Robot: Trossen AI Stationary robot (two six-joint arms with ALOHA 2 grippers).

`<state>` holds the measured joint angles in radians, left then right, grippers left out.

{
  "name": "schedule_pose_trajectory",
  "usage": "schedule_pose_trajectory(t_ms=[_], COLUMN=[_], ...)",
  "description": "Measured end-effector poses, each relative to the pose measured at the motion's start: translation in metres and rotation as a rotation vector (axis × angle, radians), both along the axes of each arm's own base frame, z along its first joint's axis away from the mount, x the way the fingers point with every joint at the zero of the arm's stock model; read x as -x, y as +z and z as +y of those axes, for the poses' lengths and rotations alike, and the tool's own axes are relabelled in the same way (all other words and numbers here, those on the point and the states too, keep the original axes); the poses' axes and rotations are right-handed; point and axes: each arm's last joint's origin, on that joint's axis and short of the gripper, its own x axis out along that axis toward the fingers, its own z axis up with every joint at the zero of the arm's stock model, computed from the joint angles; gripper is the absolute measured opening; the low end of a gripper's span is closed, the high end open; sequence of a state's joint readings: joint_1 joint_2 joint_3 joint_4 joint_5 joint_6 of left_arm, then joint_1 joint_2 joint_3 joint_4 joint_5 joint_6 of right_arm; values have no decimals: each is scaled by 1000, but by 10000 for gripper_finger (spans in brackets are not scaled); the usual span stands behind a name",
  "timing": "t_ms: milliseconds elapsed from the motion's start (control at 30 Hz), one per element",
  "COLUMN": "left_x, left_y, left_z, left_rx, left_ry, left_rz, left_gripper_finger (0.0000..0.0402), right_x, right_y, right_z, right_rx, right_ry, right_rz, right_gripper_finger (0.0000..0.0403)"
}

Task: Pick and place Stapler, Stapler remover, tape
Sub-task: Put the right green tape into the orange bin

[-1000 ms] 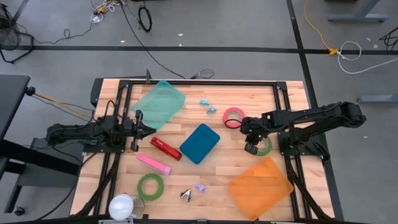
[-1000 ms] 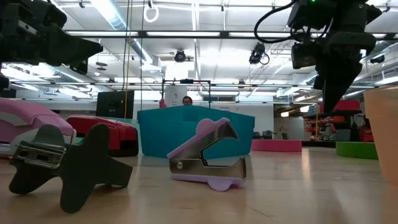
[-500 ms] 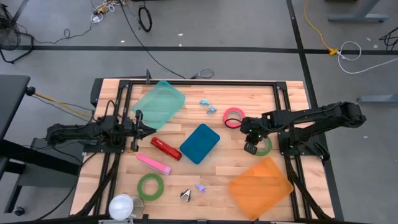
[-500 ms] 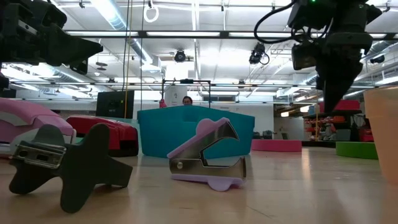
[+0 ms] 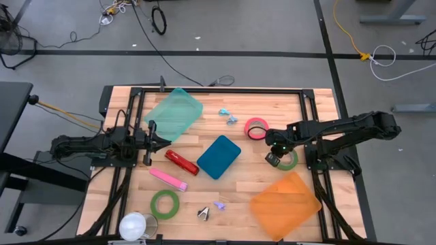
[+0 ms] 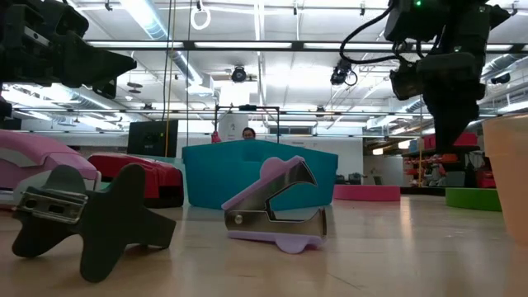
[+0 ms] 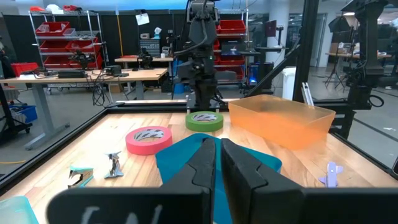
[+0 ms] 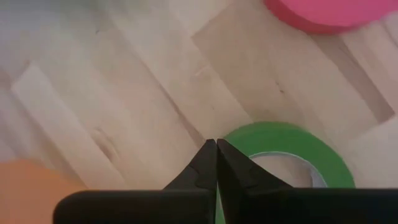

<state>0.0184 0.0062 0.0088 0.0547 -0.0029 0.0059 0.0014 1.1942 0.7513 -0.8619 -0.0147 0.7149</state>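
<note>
I have the right end effector (image 5: 272,158) hanging over the left edge of the flat green roll of tape (image 5: 289,160) on the right side of the wooden desk (image 5: 266,187), its two dark fingers pressed together and holding nothing, as the right wrist view shows: the tips meet just at the roll's rim (image 8: 292,152). I judge it sits there to line up on that roll, with the translucent orange plastic bin (image 5: 285,205) just nearer the front edge as the likely drop place. The pink roll of tape (image 5: 256,127) lies close by, farther back.

The left end effector (image 5: 158,142) waits over the left side, fingers clenched on nothing, pointing toward the glossy red stapler (image 5: 181,162). The pink stapler (image 5: 167,179) lies just in front of that one, and a second, larger green tape ring (image 5: 165,203) nearer the front. The lilac staple remover (image 6: 276,206) and a dark grey one (image 6: 82,219) sit at the front edge; a teal rectangular bin stands mid-desk, and a pale green translucent bin (image 5: 174,113) stands at the back left.

What I cannot read: from above, the right arm's wrist covers part of the green roll, so whether the tips touch it or float above is unclear. In the low view the orange bin is cut off at the right edge, and the red stapler is half hidden behind the dark remover.
</note>
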Motion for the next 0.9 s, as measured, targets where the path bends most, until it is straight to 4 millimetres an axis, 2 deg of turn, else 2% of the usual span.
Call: schedule_pose_trajectory(t_ms=[233, 667, 900], left_x=[0, 0, 0], left_y=[0, 0, 0], left_z=[0, 0, 0], left_rx=[0, 0, 0], left_ry=[0, 0, 0], left_rz=[0, 0, 0], left_gripper_finger=[30, 30, 30], right_x=[3, -7, -15], right_y=[-4, -28, -44], right_z=[0, 0, 0], right_rx=[-39, -39, -30], right_ry=[-194, -367, -429], right_rz=[66, 206, 273], right_gripper_finger=[44, 180, 238])
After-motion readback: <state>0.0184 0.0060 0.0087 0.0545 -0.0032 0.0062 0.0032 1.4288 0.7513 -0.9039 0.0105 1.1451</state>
